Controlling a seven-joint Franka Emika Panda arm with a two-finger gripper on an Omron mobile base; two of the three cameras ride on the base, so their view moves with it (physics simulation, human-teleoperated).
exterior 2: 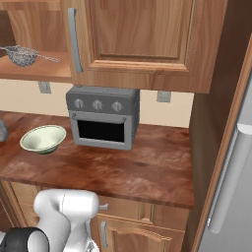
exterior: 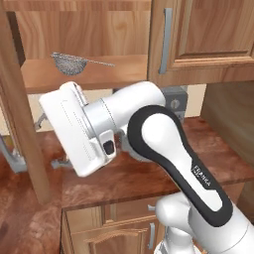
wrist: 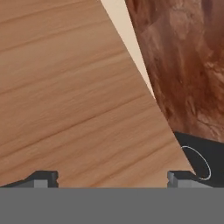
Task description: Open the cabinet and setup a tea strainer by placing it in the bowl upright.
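The cabinet (exterior: 106, 30) stands open, and its door (exterior: 22, 129) has swung out to the left. On its wooden shelf lies the tea strainer (exterior: 68, 62), a grey mesh cup with a thin wire handle pointing right, also seen at the upper left of the right base view as the tea strainer (exterior 2: 22, 55). The pale greenish bowl (exterior 2: 43, 139) sits empty on the counter, left of the toaster oven. My gripper (wrist: 111, 179) is open, with its fingertips (wrist: 43, 178) wide apart and nothing between them, close against the flat wooden face of the open door (wrist: 74, 96).
A grey toaster oven (exterior 2: 104, 117) stands on the brown counter (exterior 2: 138, 167) under a closed cabinet door with a vertical bar handle (exterior 2: 74, 39). A grey fridge (exterior 2: 231, 172) rises at the right. Low cabinets (exterior: 119, 233) run below the counter.
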